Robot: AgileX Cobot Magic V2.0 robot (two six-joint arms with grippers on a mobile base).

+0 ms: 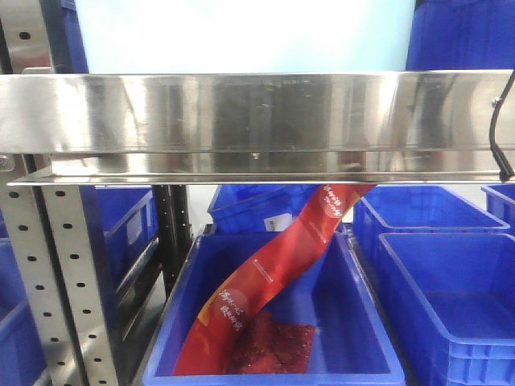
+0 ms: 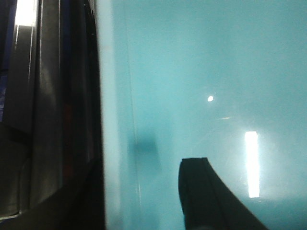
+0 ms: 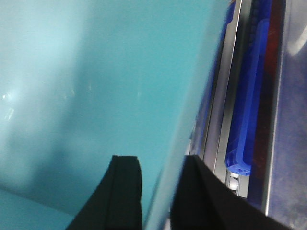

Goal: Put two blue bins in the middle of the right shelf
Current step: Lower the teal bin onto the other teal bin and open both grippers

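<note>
Front view: a steel shelf beam (image 1: 257, 121) spans the frame, with two perforated uprights (image 1: 60, 281) at lower left. Below the beam, seven blue bins are at least partly visible: one central bin (image 1: 354, 322) holding two red packets (image 1: 273, 273), one of which leans up toward the beam, one bin behind it (image 1: 249, 209), two at right (image 1: 451, 305) and two at left (image 1: 125, 225), and one at far right (image 1: 500, 201). Part of another bin (image 1: 463, 32) shows above the beam at upper right. A pale teal panel (image 1: 241, 32) fills the space above the beam. Right wrist view: the right gripper (image 3: 160, 196) straddles the teal panel's edge (image 3: 96, 96), one finger on each side, apparently gripping it. Left wrist view: only one finger of the left gripper (image 2: 206, 201) is clear against the teal surface (image 2: 201, 72); whether its jaws are apart or together cannot be told.
</note>
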